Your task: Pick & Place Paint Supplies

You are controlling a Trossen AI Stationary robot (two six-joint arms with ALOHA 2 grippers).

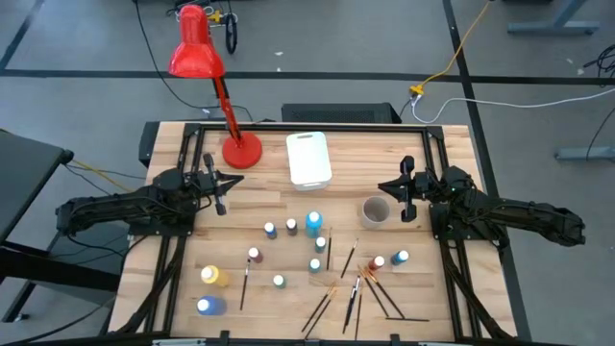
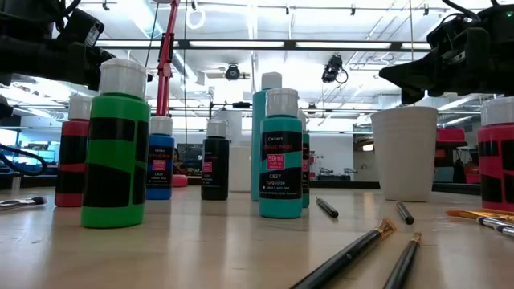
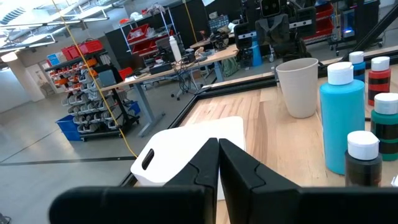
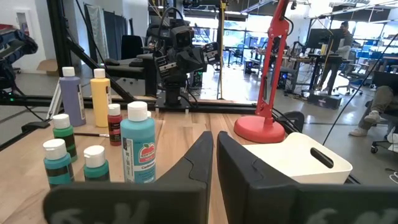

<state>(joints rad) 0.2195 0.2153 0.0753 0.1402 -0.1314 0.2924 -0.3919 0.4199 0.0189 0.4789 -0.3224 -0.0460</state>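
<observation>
Wooden table (image 1: 173, 288) bears paint bottles (image 1: 313, 223), paintbrushes (image 1: 350, 302), tub (image 1: 308, 159), lamp (image 1: 241, 151), cup (image 1: 375, 210).

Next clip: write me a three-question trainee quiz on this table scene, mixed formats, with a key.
1. True or false: the left gripper is holding a brush.
2. What stands nearest the right gripper? A) red lamp B) white cup C) yellow bottle
3. Fill in: the white tub lies between the lamp's base and the ____ arm.

Key: 1 false, both grippers are shut and empty, up beside the supplies. 2 B. 3 right.
</observation>
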